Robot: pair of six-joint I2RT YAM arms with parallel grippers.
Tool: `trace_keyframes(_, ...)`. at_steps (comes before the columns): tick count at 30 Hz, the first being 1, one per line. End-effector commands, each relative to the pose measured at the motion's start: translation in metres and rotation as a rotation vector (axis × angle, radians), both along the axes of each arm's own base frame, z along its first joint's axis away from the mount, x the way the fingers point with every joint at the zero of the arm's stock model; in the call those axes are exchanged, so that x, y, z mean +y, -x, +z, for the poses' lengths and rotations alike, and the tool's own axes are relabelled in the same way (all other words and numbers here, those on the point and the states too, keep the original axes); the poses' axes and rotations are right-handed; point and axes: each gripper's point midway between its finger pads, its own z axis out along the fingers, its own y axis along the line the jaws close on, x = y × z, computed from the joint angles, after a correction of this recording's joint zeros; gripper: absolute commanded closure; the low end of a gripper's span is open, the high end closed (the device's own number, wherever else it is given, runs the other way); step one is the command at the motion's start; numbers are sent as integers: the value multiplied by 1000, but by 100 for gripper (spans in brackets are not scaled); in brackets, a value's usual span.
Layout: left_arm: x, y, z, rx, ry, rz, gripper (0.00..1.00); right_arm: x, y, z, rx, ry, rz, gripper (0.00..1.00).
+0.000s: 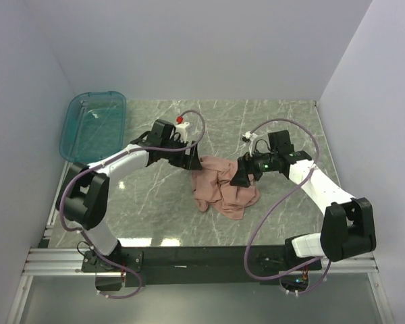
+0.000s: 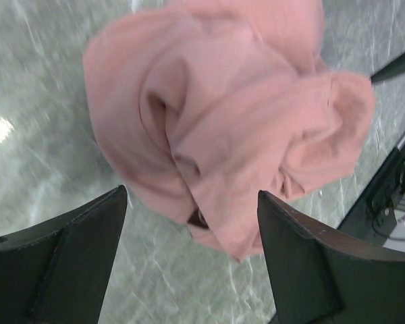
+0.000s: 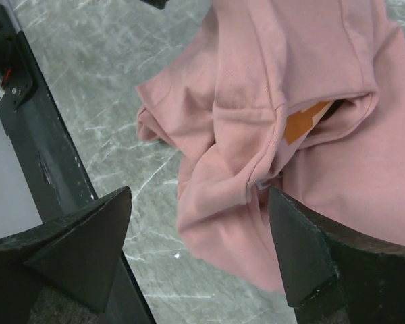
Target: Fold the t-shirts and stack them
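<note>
T-shirt [image 1: 224, 187]: one dusty-pink garment, crumpled in a heap at the middle of the table [image 1: 148, 202]. Nothing is flattened and no fold is made.

Overhead view: the left gripper [image 1: 191, 160] sits at the heap's upper-left edge and the right gripper [image 1: 243, 177] over its right side. The teal tray [image 1: 71, 128] stands well apart at the far left corner.

Left wrist view, slightly blurred: fingers [image 2: 74, 256] wide apart with nothing between them. The bunched shirt lies below and ahead.

Right wrist view: fingers [image 3: 67, 256] likewise apart, hovering over a rumpled edge and gripping nothing. A scrap of orange print [image 3: 304, 121] shows inside a fold.

Judgement: this is the opening step, spreading the shirt flat before any fold. The next move calls for each gripper to pinch a separate outer edge, a single layer if possible, then draw apart. Which edges are hem or shoulders, I cannot tell.
</note>
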Motion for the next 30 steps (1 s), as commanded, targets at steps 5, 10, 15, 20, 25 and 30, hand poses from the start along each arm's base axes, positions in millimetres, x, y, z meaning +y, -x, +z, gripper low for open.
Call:
trace_keyframes(5, -16, -36, 7, -50, -3, -3, 18, 20, -26, 4, 16, -1, 8, 21)
trace_keyframes(10, -25, -37, 7, -35, 16, -32, 25, 31, -27, 8, 34, -11, 48, 38)
trace_keyframes(15, -29, -28, 5, -24, 40, -78, 34, 31, -24, 5, 46, -10, 57, 55)
trace_keyframes(20, -36, -16, 4, 9, 74, -141, 57, 32, -22, 3, 56, -8, 68, 88)
trace_keyframes(25, -40, -8, 13, 4, 104, -185, 76, 30, -19, 6, 45, -2, 90, 100)
trace_keyframes(30, -35, -6, 25, -43, 91, -176, 99, 28, -13, 13, 27, 9, 139, 100)
